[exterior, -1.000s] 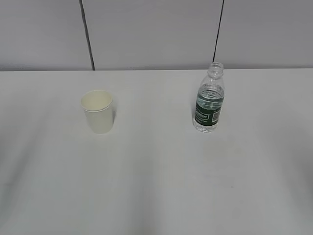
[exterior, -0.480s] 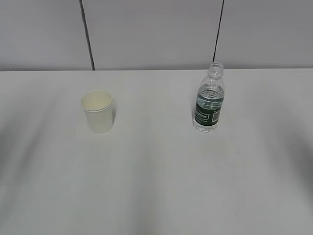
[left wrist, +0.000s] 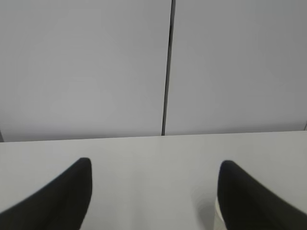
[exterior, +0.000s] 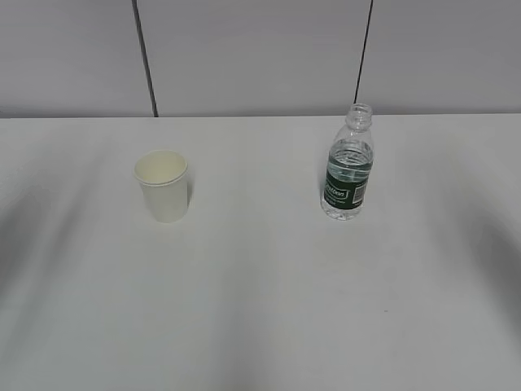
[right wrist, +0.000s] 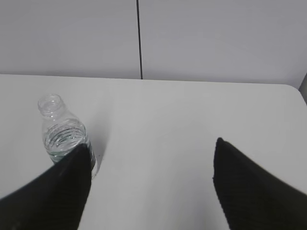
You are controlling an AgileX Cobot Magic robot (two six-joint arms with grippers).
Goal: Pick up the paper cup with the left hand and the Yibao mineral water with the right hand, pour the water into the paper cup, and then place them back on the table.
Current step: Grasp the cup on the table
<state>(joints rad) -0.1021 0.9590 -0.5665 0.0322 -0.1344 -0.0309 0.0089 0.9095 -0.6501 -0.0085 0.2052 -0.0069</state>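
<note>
White paper cup (exterior: 164, 185) sat upright, off to the right of the wide-open left gripper (left wrist: 153, 191); bottle (right wrist: 64, 134) upright, left of the open right gripper (right wrist: 151, 177), neither touched.

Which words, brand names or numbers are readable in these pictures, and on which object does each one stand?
Nothing can be read with certainty.
Yibao mineral water: the dark green label carries white text, too small and blurred to read.
Paper cup: plain, no print.
Table: no text or sign.
</note>
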